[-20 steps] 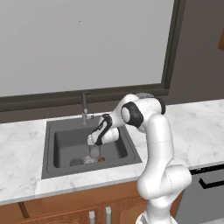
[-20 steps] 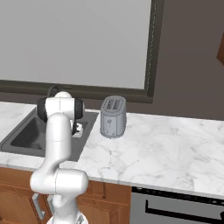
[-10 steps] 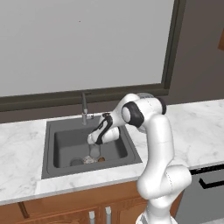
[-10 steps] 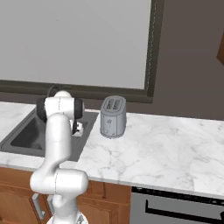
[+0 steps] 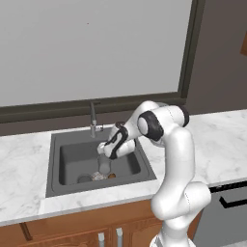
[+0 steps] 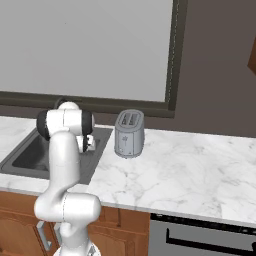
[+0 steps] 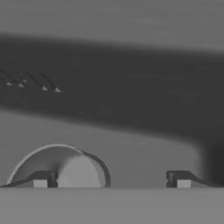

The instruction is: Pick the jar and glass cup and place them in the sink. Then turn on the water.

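In the left base view the dark grey sink (image 5: 65, 166) holds the glass cup (image 5: 104, 165), a grey tumbler standing upright on the basin floor. Just above the cup hangs my gripper (image 5: 102, 150). The jar (image 5: 101, 176) with its brown bits sits low in front of the cup, near the round drain (image 5: 84, 178). In the hand view my gripper (image 7: 111, 180) is open, with the fingertips (image 7: 41, 179) far apart. The cup's round rim (image 7: 61, 151) lies under the left tip and the sink wall (image 7: 131, 100) is ahead. The water is out of view.
The slim dark faucet (image 5: 92, 118) stands at the sink's back edge, close behind my hand. A grey toaster (image 6: 129, 133) sits on the marble counter (image 6: 190, 170) right of the sink (image 6: 30, 155). A window runs along the back wall.
The jaws have spread wider and let go of the glass cup, which stays standing in the sink. The arm has hardly moved.
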